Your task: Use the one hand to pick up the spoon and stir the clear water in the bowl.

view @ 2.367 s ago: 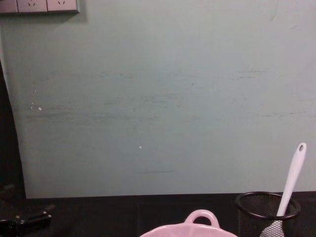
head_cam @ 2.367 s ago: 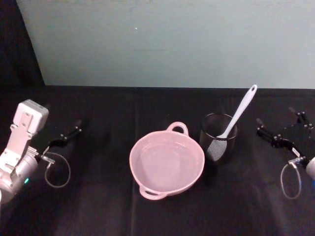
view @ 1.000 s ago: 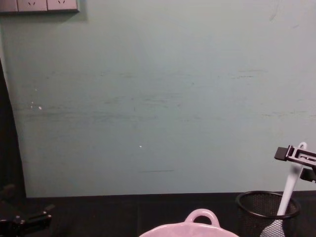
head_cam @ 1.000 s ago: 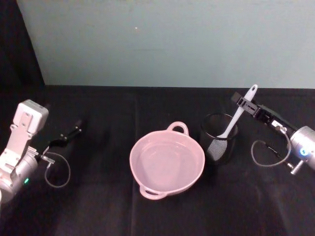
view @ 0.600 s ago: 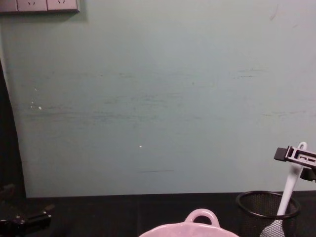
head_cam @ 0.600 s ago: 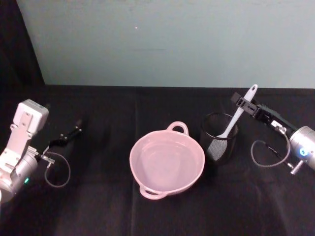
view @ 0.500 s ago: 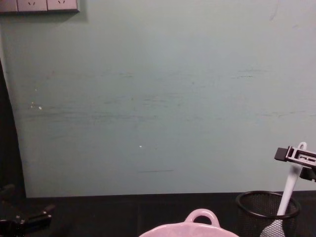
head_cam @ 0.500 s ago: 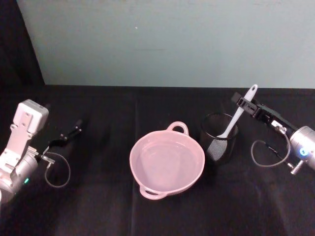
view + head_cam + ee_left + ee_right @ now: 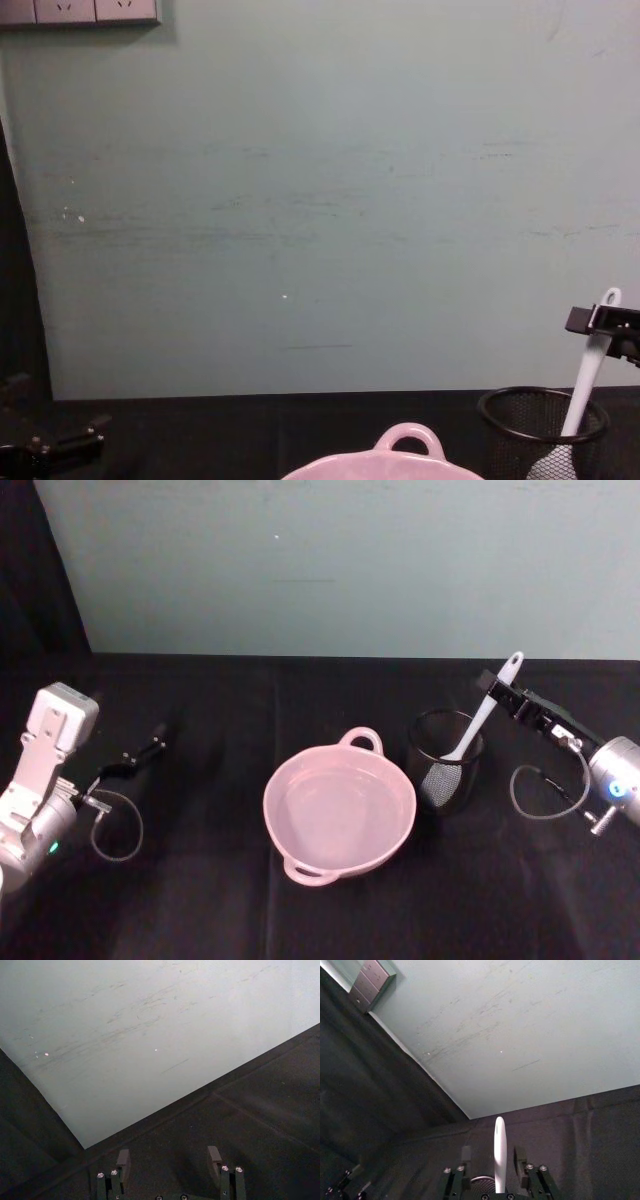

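Head view: bowl (image 9: 340,820), pale pink, frame centre, on black cloth (image 9: 200,900). Mesh cup (image 9: 445,770) just right of it, holding spoon (image 9: 487,712) blade down, handle leaning toward upper right. Right gripper (image 9: 492,688) at upper handle, right of centre. Left gripper (image 9: 150,748) parked at left, mid-height.

Chest view: spoon and cup in lower right corner; right gripper at handle's tip, right edge.

Right wrist view: 2 fingers (image 9: 466,1155) parted, 1 each side of handle, gaps on both sides.

Left wrist view: left gripper wide apart above the cloth.

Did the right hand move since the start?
Yes. The black right hand swung inward, toward the black mesh cup, and now straddles the handle of the white plastic spoon.
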`<state>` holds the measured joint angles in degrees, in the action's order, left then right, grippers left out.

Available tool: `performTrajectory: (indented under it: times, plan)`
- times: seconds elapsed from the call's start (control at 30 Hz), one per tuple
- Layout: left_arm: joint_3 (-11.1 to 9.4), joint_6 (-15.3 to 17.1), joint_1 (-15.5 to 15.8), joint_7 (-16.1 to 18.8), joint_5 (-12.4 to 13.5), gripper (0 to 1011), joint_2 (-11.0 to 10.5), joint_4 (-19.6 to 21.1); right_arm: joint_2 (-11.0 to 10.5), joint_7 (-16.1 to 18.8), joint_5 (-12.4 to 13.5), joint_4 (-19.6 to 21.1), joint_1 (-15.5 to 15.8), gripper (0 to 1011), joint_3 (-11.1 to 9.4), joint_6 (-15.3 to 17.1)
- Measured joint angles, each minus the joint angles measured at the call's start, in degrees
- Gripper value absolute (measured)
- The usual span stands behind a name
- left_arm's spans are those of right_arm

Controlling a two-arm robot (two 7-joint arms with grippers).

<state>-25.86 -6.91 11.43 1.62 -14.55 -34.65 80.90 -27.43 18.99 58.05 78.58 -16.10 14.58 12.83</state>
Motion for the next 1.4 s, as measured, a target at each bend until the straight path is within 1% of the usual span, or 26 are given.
performTrajectory:
  times: [0.03, 0.07, 0.17, 0.3, 0.33, 0.37, 0.4, 0.43, 0.53, 0.83, 0.87, 0.93, 1.07, 1.1, 1.13, 1.2, 1.27, 1.4]
  plan:
    - [0.0, 0.0, 0.0, 0.0, 0.0, 1005, 0.0, 0.0, 0.0, 0.0, 0.0, 0.0, 0.0, 536, 0.0, 0.0]
    - [0.0, 0.0, 0.0, 0.0, 0.0, 1005, 0.0, 0.0, 0.0, 0.0, 0.0, 0.0, 0.0, 486, 0.0, 0.0]
    - [0.0, 0.0, 0.0, 0.0, 0.0, 1005, 0.0, 0.0, 0.0, 0.0, 0.0, 0.0, 0.0, 404, 0.0, 0.0]
    - [0.0, 0.0, 0.0, 0.0, 0.0, 1005, 0.0, 0.0, 0.0, 0.0, 0.0, 0.0, 0.0, 263, -0.1, 0.1]
    - [0.0, 0.0, 0.0, 0.0, 0.0, 1005, 0.0, 0.0, 0.0, 0.0, 0.0, 0.0, 0.0, 243, -0.1, 0.1]
    - [0.0, 0.0, 0.0, 0.0, 0.0, 1005, 0.0, 0.0, 0.0, 0.0, 0.1, 0.0, 0.0, 189, -0.1, 0.1]
    - [0.0, 0.0, 0.0, 0.0, 0.0, 1005, 0.0, 0.0, 0.0, 0.0, 0.1, 0.0, 0.0, 189, -0.1, 0.1]
    - [0.0, 0.0, 0.0, 0.0, 0.0, 1005, 0.0, 0.0, 0.0, 0.0, 0.1, 0.0, 0.0, 147, -0.1, 0.1]
    - [0.0, 0.0, 0.0, 0.0, 0.0, 1005, 0.0, 0.0, 0.0, 0.0, 0.1, 0.0, 0.0, 112, -0.1, 0.1]
    - [0.0, 0.0, 0.0, 0.0, 0.0, 1005, 0.0, 0.0, 0.0, 0.0, 0.1, 0.0, 0.0, 112, 0.0, 0.1]
    - [0.0, 0.0, 0.0, 0.0, 0.0, 1005, 0.0, 0.0, -0.9, 0.0, -1.2, 1.1, 0.1, 112, 0.7, -0.7]
    - [0.0, 0.0, 0.0, 0.0, 0.0, 1005, 0.0, 0.0, -2.0, 0.0, -2.5, 2.4, 0.1, 112, 1.4, -1.5]
    - [0.0, 0.0, 0.0, 0.0, 0.0, 1005, 0.0, 0.0, -4.1, -0.6, -5.4, 5.7, 0.3, 112, 2.1, -2.9]
    - [0.0, 0.0, 0.0, 0.0, 0.0, 1005, 0.0, 0.0, -4.9, -0.8, -6.2, 6.9, 0.3, 112, 2.2, -3.1]
    - [0.0, 0.0, 0.0, 0.0, 0.0, 1005, 0.0, 0.0, -4.9, -0.8, -6.2, 6.9, 0.3, 112, 2.2, -3.1]
    - [0.0, 0.0, 0.0, 0.0, 0.0, 1005, 0.0, 0.0, -6.3, -0.8, -7.5, 9.2, 0.2, 112, 2.2, -3.0]
    - [0.0, 0.0, 0.0, 0.0, 0.0, 1005, 0.0, 0.0, -7.0, -0.8, -7.9, 10.3, 0.0, 112, 2.2, -2.7]
    - [0.0, 0.0, 0.0, 0.0, 0.0, 1005, 0.0, 0.0, -8.8, -0.5, -8.9, 12.8, -1.1, 112, 2.4, -1.0]
